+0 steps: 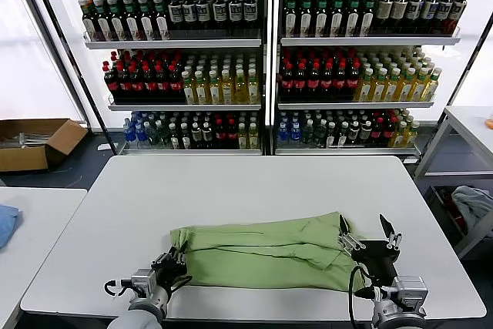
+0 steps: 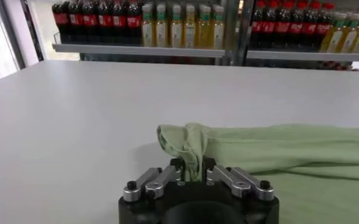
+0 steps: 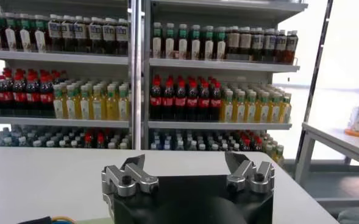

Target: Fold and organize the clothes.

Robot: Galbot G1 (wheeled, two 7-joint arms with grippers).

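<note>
We see the light green soft polo shirt (image 1: 266, 255) folded long across the white table's (image 1: 231, 190) near half. At seven o'clock, our left gripper (image 1: 171, 261) pinches its bunched corner, which the left wrist view confirms (image 2: 192, 173). At five o'clock, our right gripper (image 1: 368, 235) gapes wide, holding nothing. Bottle shelves (image 1: 266, 52) stand at twelve.

- Polo shirt (image 1: 269, 256): soft light green cloth, matt, creased; I see its left end bunched and pinched between the left gripper (image 2: 192, 172) fingers.
- Left gripper: fingers (image 2: 150, 181) look like brushed bare metal with black screw heads, on a matt black body.
- Right gripper (image 3: 187, 168), spread apart above the shirt's right end: same dull silver metal fingers (image 3: 126, 178), dark tips, black housing with a slight sheen.
- Table (image 1: 231, 190): smooth white top, matt, faint soft reflection in my left wrist view.
- Box (image 1: 35, 142), far left on the floor: brown cardboard, rough, matt.
- Bottles (image 1: 216, 82) on the far shelves: glossy, clear plastic by the look.
</note>
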